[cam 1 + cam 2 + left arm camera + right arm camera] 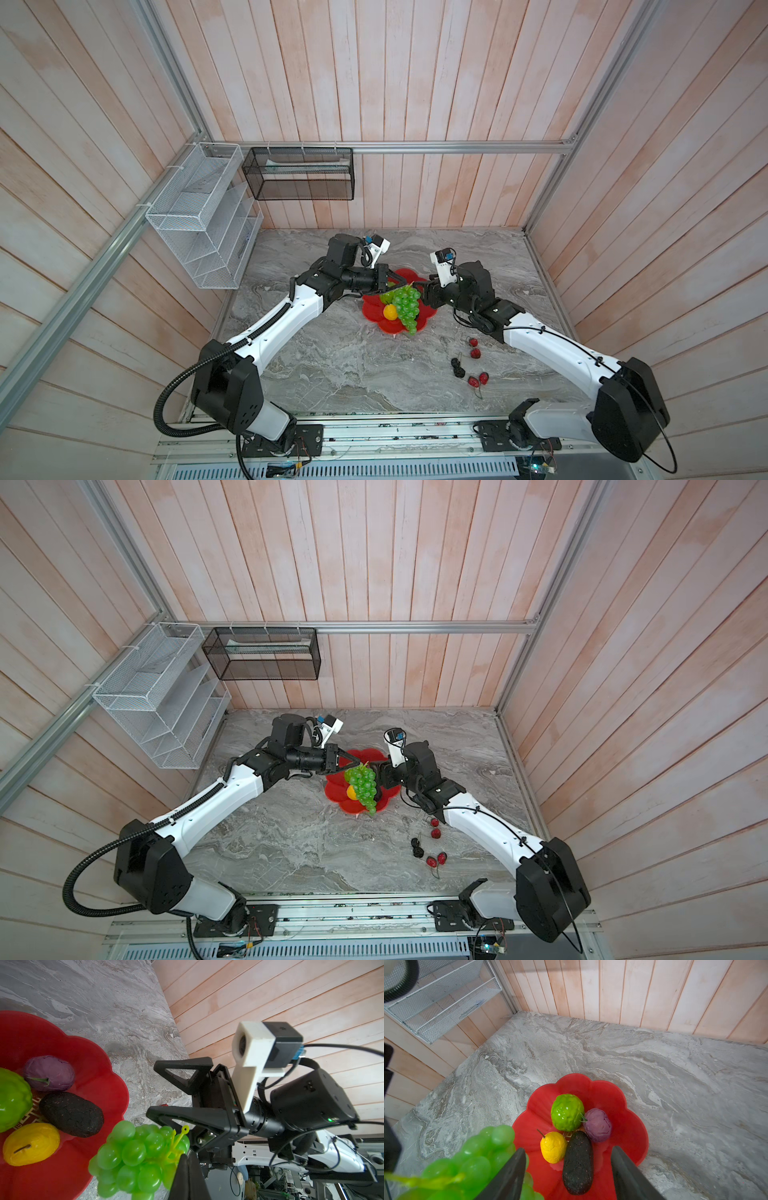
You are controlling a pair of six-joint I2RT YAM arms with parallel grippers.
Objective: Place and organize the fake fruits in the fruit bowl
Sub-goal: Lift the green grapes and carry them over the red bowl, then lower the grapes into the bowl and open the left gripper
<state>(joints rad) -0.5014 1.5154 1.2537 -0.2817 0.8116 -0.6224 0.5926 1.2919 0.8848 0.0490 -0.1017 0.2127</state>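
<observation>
Over the near side of the fruit bowl [371, 312] hangs the green grape bunch [405, 305], gripped by its thin yellow-green stem. The left gripper [185, 1159] is pinched tight on that stem, its jaws pressed together with only the stem between them. In both top views the bunch runs across the red dish and its lower tip passes the near rim; whether any grape touches the dish cannot be told.

Inside the bowl four fruits lie close together around the gold emblem: the bumpy lime-green ball [567, 1112], the purple ball [598, 1125] touching it, the yellow lemon [553, 1147], and the dark avocado [578, 1163] lying between lemon and purple ball.

The right gripper [150, 1089] sits just beside the bunch, above the bowl's right side, its jaws spread fairly wide and holding nothing.

The bowl rests mid-way on the grey marbled worktop [332, 365]. Nearer the right arm's base, well apart from the bowl, the small stemmed berries [475, 353] lie loose: several red, with dark ones among them.

On the far-left walls hang a white wire basket [199, 216] and a black mesh basket [299, 174].
</observation>
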